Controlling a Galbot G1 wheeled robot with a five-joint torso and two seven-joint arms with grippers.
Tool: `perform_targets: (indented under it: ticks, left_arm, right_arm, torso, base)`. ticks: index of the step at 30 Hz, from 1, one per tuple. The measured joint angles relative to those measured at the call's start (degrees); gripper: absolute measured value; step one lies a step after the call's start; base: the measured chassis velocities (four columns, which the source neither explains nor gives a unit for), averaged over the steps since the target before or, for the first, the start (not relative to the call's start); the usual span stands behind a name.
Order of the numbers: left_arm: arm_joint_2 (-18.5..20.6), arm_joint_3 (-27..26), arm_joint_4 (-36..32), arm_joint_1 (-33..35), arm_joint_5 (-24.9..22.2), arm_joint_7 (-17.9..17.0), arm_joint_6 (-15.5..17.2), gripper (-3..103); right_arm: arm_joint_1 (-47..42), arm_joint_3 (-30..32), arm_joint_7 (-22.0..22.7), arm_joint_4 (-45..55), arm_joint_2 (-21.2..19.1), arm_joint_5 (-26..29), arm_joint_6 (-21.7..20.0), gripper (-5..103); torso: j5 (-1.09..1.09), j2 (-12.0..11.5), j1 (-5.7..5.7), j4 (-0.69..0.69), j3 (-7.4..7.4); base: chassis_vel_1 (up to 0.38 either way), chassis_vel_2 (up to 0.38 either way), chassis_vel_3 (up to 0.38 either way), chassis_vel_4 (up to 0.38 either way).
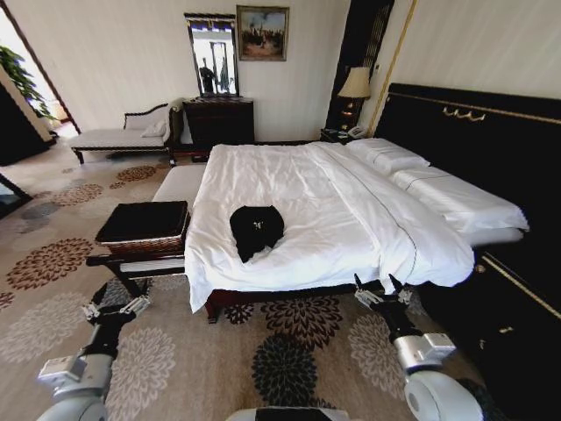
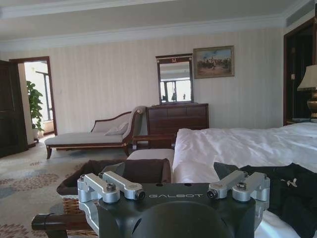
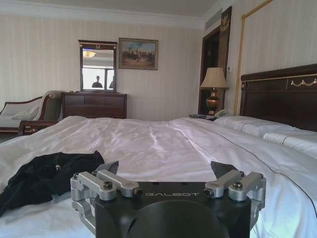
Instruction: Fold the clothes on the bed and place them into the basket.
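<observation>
The clothes, a black T-shirt (image 1: 256, 230), lie crumpled on the near part of the white bed (image 1: 298, 189), close to its side edge. The shirt also shows in the left wrist view (image 2: 290, 193) and the right wrist view (image 3: 44, 174). The brown wicker basket (image 1: 145, 226) with black lining stands on a dark wooden stand left of the bed; its lining shows close by (image 2: 74, 181). My left gripper (image 1: 114, 307) hangs open over the carpet below the basket. My right gripper (image 1: 382, 292) is open at the bed's near right corner, holding nothing.
A white bench (image 1: 180, 182) runs along the bed's foot beyond the basket. A chaise longue (image 1: 118, 136), a dark dresser (image 1: 219, 121) with a mirror and a lamp (image 1: 355, 83) line the far wall. The black headboard (image 1: 491, 149) stands at right. Patterned carpet (image 1: 280, 368) lies before me.
</observation>
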Motion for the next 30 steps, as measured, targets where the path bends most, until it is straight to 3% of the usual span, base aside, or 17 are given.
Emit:
perform_targets:
  ticks: [4,30]
  left_arm:
    - [-0.8,0.7,0.1,0.0,0.0,0.1,0.0,100]
    - [-1.8,1.8,2.0,-0.5,-0.3,0.3,0.4,100]
  right_arm:
    - [-0.7,-0.5,-0.9,-0.3,0.9,-2.2,1.0,100]
    - [0.1,-1.2,-2.6,-3.1,0.8,-3.1,2.5,100]
  torso:
    - [0.0,0.0,0.0,0.0,0.0]
    - [0.0,0.0,0.01,0.0,0.0]
  base:
    - [0.0,0.0,0.0,0.0]
    - [-0.038,0.035,0.038,-0.037]
